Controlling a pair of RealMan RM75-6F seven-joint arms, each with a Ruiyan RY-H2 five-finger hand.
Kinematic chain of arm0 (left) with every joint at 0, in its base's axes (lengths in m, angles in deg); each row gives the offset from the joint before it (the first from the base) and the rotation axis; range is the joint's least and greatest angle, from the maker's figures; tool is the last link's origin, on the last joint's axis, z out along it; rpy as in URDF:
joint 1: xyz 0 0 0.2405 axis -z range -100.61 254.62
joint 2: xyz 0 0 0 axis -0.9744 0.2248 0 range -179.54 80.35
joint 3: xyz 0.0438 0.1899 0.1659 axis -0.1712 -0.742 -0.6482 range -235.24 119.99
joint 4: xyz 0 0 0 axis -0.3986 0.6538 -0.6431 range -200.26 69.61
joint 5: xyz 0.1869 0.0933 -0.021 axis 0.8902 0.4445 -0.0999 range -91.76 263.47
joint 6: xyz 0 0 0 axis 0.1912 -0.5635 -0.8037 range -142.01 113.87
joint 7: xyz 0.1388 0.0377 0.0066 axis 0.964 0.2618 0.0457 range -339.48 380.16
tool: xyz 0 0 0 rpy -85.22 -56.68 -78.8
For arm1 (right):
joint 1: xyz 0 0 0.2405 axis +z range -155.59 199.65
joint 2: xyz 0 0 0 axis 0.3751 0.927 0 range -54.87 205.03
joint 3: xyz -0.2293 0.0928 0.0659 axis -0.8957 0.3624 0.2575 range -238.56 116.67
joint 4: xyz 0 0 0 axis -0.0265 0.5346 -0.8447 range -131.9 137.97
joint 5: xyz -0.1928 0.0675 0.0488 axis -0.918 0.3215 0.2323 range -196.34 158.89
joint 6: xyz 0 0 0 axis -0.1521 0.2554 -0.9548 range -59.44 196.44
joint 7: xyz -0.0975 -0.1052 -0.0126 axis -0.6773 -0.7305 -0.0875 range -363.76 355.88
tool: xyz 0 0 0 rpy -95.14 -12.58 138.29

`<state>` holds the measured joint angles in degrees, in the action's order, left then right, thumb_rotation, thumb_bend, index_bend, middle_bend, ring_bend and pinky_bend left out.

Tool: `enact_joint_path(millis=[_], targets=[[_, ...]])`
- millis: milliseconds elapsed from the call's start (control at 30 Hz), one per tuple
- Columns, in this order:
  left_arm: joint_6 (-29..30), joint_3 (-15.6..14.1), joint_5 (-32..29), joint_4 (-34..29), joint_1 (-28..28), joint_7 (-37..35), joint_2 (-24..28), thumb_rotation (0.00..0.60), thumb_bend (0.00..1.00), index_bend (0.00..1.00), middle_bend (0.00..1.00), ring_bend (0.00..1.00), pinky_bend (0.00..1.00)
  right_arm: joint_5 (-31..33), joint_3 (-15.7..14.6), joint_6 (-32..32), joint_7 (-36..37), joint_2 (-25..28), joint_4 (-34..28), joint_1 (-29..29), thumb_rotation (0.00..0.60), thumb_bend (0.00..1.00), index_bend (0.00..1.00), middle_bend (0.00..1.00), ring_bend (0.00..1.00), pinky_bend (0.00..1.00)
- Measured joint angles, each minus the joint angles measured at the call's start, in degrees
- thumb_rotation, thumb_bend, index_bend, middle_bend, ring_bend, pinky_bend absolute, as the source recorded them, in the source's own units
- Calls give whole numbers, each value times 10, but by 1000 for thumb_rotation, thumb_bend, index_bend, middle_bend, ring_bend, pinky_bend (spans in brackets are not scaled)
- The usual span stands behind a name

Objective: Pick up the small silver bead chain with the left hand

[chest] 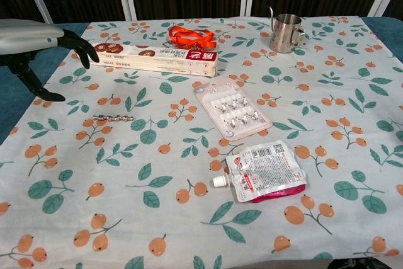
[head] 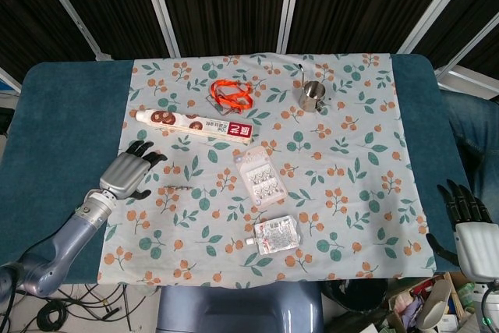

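The small silver bead chain [chest: 113, 118] lies straight on the floral cloth, left of centre; in the head view the bead chain [head: 176, 187] is a thin short line. My left hand [head: 129, 172] hovers to the left of it, fingers spread, holding nothing. In the chest view the left hand [chest: 38, 39] sits at the left edge, above and left of the chain, apart from it. My right hand [head: 465, 212] hangs off the table's right side with fingers apart and nothing in it.
A long baking-paper box [chest: 154, 58] lies behind the chain, with an orange lanyard [chest: 191, 37] beyond it. A blister pack [chest: 233, 109] and a pouch [chest: 264, 169] sit mid-table. A steel cup [chest: 286, 33] stands at the back right.
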<state>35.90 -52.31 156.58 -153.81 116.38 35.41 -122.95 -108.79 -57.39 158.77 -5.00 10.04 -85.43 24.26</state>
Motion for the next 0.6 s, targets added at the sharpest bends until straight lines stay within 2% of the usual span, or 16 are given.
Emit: enact_joint_path(millis=[267,600], targets=[[2,-3,-16,9,0,14,-14,600,215,211,301,56,82,-2,2,5,1,-2,2,0,600,153,21,15,41,136],[-17,-11,-79,8,11,71,-36,600,215,272,345,65,82,-13,2,14,4,-4,10,1,600,153,20,15,41,136]])
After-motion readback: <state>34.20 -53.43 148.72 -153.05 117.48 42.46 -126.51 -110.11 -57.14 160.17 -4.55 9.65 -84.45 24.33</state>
